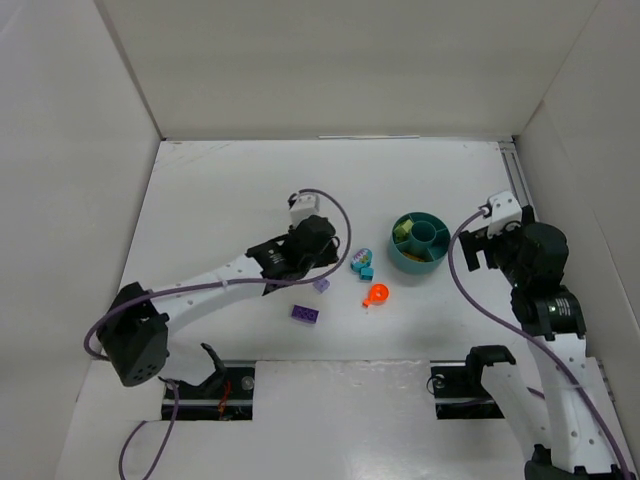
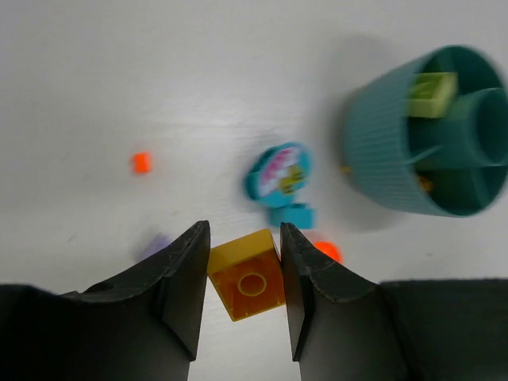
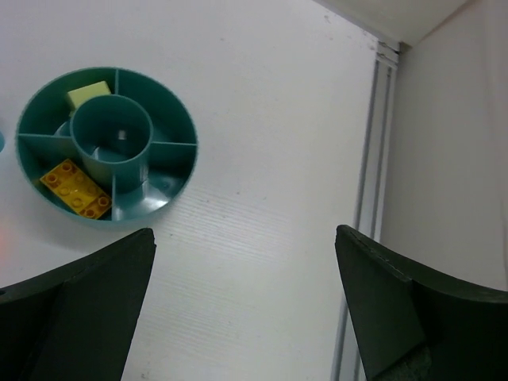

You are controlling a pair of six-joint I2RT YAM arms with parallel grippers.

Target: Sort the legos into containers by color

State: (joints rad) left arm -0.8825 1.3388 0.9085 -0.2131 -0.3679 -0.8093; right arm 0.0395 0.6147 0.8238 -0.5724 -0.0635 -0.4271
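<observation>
- Our left gripper (image 2: 244, 238) pinches a yellow-orange brick (image 2: 250, 282), one finger pressed to each side of it; in the top view it sits left of the cyan and orange pieces and well apart from the bowl, so we count this brick as picked but not yet dropped
- Loose on the table (image 1: 230, 200), left to right in the top view, are a purple brick (image 1: 306, 314), a lavender brick (image 1: 321, 285), a round cyan piece (image 1: 361, 260) just beside a small cyan brick (image 1: 367, 273), and an orange piece (image 1: 376, 295); our left wrist view also shows a tiny orange bit (image 2: 141, 162) off on its own
- The teal bowl (image 1: 412, 266) holds two bricks: a pale green brick (image 3: 88, 95) in one outer compartment and an orange brick (image 3: 75, 189) in another; the middle cup and the other compartments we can see look empty
- Our right gripper (image 3: 244, 234) hangs just right of the bowl, fingers spread wide with nothing between them
- We judge the sorting to be in its early part: two pieces in, one in hand, about six left on the table; the held brick looks a match for the orange one already in the bowl, so we would expect it to join that compartment
</observation>
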